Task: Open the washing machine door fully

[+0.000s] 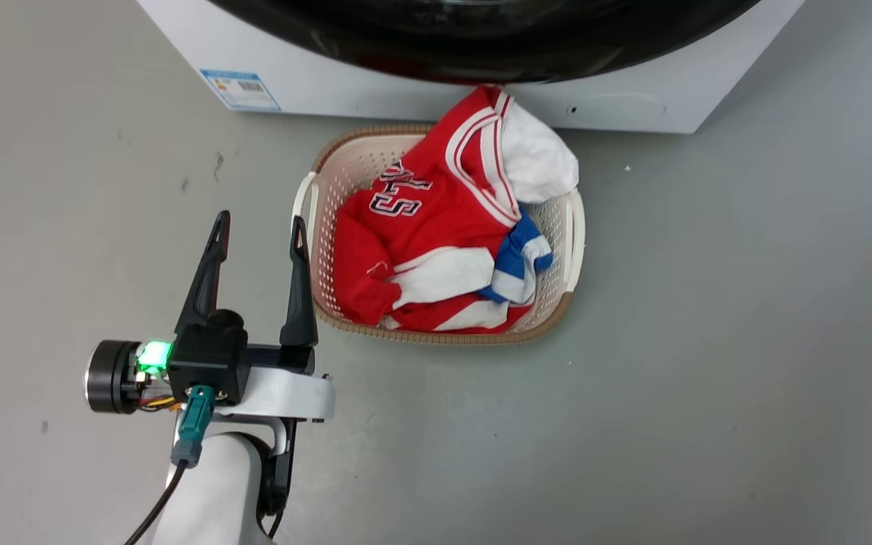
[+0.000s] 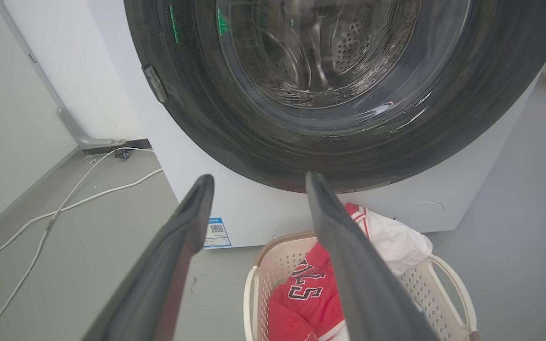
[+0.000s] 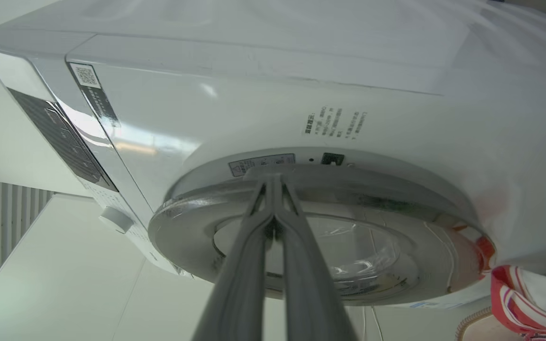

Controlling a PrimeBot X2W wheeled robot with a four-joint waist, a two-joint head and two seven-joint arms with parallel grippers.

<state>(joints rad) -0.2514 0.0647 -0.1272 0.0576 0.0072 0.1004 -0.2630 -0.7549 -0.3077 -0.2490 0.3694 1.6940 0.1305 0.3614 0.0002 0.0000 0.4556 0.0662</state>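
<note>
The washing machine door [image 2: 349, 142], on the front of the washing machine [image 1: 633, 98], rises beyond the left fingers [image 1: 205, 280], spread apart and empty, while the right fingers [image 3: 249, 265], pressed together, have their tips at its rim, and a laundry basket [image 1: 436, 337] holding a red jersey [image 1: 421, 227] sits on the floor [image 1: 708, 341] just below it.

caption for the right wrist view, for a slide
Right end effector, fingers together, tips at the rim of the washing machine door

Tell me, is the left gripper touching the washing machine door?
Apart. The head view shows a stretch of bare floor between the open left gripper and the washing machine door.
</note>
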